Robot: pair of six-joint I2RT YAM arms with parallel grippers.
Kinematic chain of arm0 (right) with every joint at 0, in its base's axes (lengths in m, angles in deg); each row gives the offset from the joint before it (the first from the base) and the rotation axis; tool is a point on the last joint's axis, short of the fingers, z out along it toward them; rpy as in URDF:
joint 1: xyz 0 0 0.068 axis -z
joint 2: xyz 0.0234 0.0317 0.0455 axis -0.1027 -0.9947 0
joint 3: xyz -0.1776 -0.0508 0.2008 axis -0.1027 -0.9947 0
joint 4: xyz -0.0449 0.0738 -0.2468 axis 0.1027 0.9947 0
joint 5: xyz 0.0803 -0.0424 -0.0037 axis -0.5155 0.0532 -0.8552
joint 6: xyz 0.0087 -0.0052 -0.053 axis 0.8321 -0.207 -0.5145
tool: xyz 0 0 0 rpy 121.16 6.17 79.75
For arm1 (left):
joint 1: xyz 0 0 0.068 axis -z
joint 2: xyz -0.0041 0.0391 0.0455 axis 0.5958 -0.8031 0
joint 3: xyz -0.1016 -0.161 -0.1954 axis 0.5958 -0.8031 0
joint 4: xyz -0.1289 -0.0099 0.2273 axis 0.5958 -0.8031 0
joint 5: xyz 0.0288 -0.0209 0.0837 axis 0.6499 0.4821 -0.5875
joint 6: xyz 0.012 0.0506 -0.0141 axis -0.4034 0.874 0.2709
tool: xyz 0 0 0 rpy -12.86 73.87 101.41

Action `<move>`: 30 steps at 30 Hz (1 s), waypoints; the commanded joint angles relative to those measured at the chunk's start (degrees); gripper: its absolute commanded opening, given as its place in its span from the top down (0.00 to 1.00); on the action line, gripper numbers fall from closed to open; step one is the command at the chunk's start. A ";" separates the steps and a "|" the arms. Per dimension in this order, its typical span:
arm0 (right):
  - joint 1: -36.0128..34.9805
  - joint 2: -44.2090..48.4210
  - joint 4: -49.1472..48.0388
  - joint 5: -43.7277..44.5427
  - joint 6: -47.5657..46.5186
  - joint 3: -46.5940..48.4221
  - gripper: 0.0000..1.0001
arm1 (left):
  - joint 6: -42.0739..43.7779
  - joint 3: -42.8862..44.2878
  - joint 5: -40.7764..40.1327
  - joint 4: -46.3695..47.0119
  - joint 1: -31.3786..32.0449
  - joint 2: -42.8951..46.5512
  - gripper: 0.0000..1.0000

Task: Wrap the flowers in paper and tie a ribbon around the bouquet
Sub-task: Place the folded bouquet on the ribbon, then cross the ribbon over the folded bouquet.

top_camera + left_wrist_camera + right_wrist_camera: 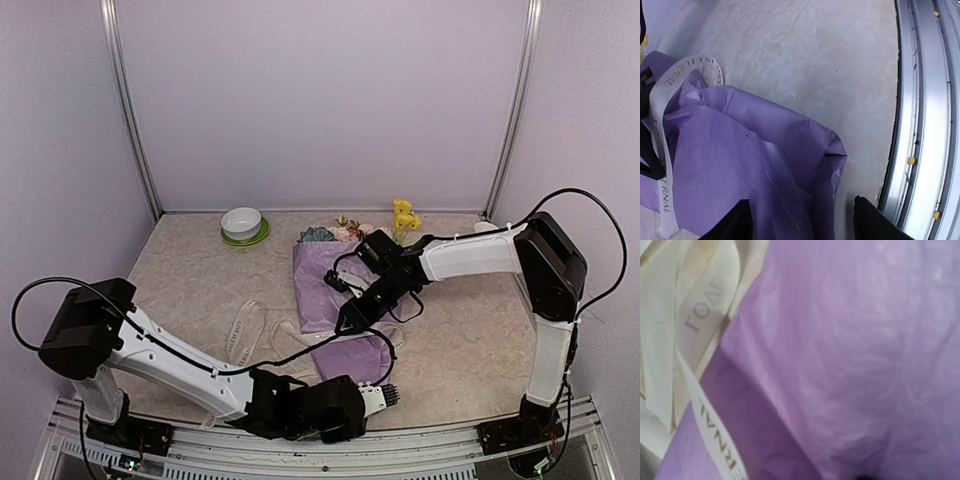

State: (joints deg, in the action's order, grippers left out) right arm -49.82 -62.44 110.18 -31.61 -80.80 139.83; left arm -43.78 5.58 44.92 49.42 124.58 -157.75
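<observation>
Lilac-pink paper (740, 150) lies loosely wrapped around the flowers (405, 218). The bouquet (325, 285) rests flat on the middle of the table (470, 330), with its wide end pointing away from the arm bases. Yellow blooms stick out at the far right of that end, with pink and blue ones and some green leaves to their left. The near end of the paper is crumpled and folded over, close to the table's near edge.

The ribbon (243, 332), cream-white with dark lettering, is not tied. One loop sits on the table just left of the bouquet, and a strand runs from it onto the paper. The right wrist view shows loops of it against the paper's edge, very close and blurred.

The right gripper (347, 322) is down on the paper about halfway along the bouquet. Its fingers cannot be made out from above or in its own camera; they stand about half open, but I cannot tell whether they hold anything. The left gripper (802, 222) sits low at the bouquet's near end with its fingers spread wide. The crumpled corner of paper lies partly between them, bare table shows beside one finger, and nothing is gripped.

A metal rail (925, 125) runs along the table's near edge, just beside that gripper. Well apart, at the far left of the table, a white bowl (242, 220) stands on a green plate (262, 238).
</observation>
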 commanded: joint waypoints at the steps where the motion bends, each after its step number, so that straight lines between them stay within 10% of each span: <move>1: 1.12 -0.55 -0.56 1.09 0.76 -2.77 0.54 | -4.13 2.09 4.72 -3.69 -1.43 8.26 0.24; 9: 1.13 -0.29 -1.11 0.55 1.20 -3.80 0.54 | -17.34 -1.29 -1.48 -8.81 -5.89 23.65 0.01; 14: 1.12 0.31 -0.99 -0.28 1.14 -4.01 0.54 | -51.83 1.50 0.37 -42.13 -20.73 27.17 0.41; 18: 1.12 0.01 -0.67 -0.63 0.91 -3.85 0.54 | -64.42 -6.12 1.83 -51.61 -22.67 33.01 0.49; 30: 1.12 -0.17 -1.60 -0.91 1.11 -5.12 0.54 | -50.38 -19.18 11.31 -28.09 -42.83 37.96 0.20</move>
State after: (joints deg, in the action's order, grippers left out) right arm -49.19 -62.00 105.38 -33.70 -80.04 136.77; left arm -101.13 -15.64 52.27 10.88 85.12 -116.40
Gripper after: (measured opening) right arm 0.457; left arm 0.797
